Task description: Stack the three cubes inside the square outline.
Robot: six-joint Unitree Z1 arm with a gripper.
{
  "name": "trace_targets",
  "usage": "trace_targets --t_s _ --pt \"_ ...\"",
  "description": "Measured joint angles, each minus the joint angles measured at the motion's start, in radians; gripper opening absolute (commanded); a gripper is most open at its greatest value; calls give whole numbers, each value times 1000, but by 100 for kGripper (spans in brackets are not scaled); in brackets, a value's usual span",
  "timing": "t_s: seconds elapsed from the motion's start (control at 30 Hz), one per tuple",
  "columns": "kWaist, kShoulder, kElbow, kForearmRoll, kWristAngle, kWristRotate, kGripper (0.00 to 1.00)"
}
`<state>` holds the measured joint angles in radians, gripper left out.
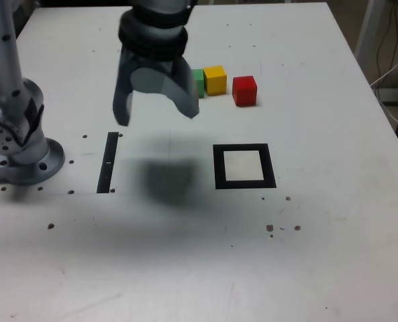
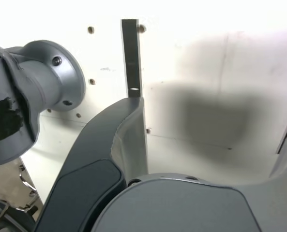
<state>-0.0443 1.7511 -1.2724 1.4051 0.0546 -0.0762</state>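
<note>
Exterior view: the gripper (image 1: 157,115) hangs above the table (image 1: 319,221) with its jaws spread wide and nothing between them. The green cube (image 1: 199,83) is partly hidden behind one finger, the yellow cube (image 1: 215,80) is just beside it on the right, and the red cube (image 1: 245,91) sits a little further right. The square outline (image 1: 220,168) lies nearer than all three, its pale centre bare. I judge the step in hand to be fetching the first cube. Red looks easiest, having more room around it; move right and far, centre the open jaws over it, line them up with two opposite faces, then lower straight down. Keep the fingers clear of yellow, close gently, lift fully before travelling, and set this base cube flat and central, since a crooked base would unsettle the stack
</note>
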Motion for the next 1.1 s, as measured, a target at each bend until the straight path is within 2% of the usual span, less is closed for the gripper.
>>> trace_targets --t_s 0.23,0.53,0.8,1.1 --pt "54 100 -161 47 26 56 99" --pt "142 233 -318 55 38 139 99" --pt "248 349 -494 95 51 221 99" --pt "321 443 -609 122 56 276 99"
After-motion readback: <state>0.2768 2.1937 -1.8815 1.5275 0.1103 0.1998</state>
